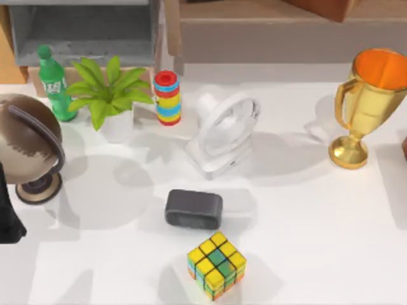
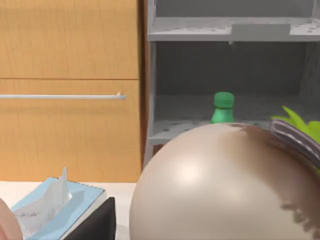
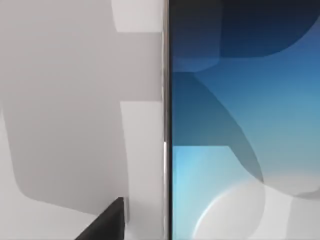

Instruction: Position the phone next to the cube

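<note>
Cube (image 1: 217, 265): near centre of table, dark grey block (image 1: 194, 209) just beyond. Phone (image 3: 240, 125): close beneath right wrist camera, lying flat; claw state cannot tell. Placement not yet done.

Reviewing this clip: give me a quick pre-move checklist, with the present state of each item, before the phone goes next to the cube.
1. Cube resting on the table, near the front edge: ok.
2. Phone close under the right wrist camera, lying flat: ok.
3. Right gripper's hold on the phone: cannot tell.
4. Free table right of the cube: ok.
5. Dark grey block just behind the cube, limiting room there: not ok.
6. Left wrist camera faces the globe; left arm's readiness: cannot tell.
</note>
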